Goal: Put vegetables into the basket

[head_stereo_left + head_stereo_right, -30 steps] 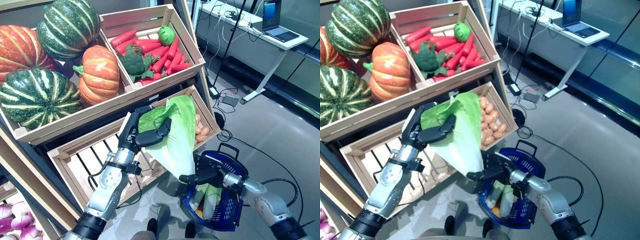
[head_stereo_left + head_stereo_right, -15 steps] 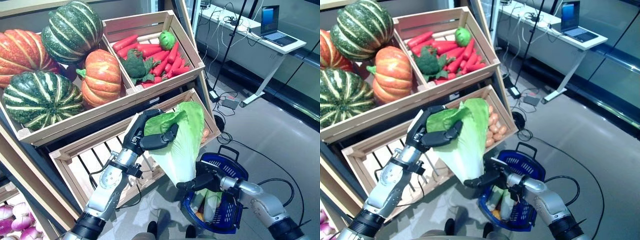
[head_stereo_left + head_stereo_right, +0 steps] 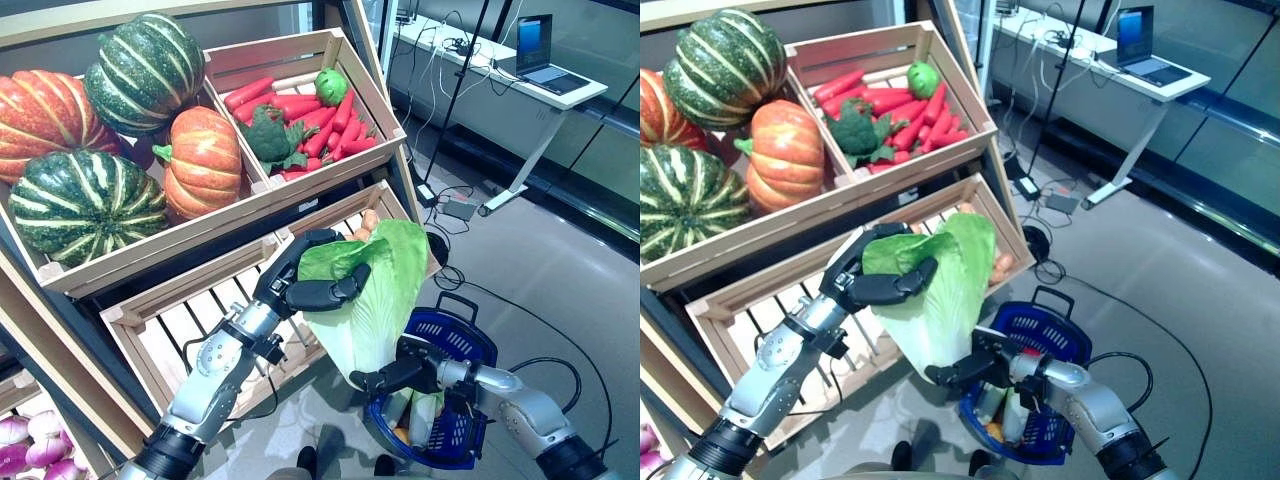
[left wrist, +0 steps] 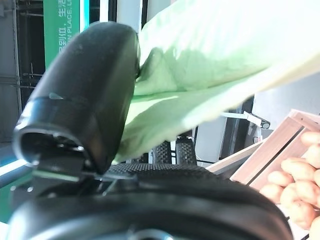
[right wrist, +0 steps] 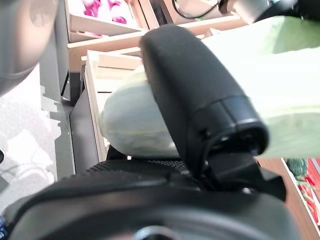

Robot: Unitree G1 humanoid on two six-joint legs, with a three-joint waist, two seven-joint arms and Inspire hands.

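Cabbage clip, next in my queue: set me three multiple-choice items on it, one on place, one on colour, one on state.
1. Where is the cabbage?
A. in the basket
B. in the air, in front of the lower crate
C. on the floor
2. What colour is the basket?
A. blue
B. red
C. white
3. How is the left hand?
A. open, idle
B. shut on nothing
C. curled round the cabbage

Key: 1 B, it hangs before the lower crate with the right hand at its base; 2 A, its rim and handle are blue; 3 C, fingers and thumb wrap the leafy top.
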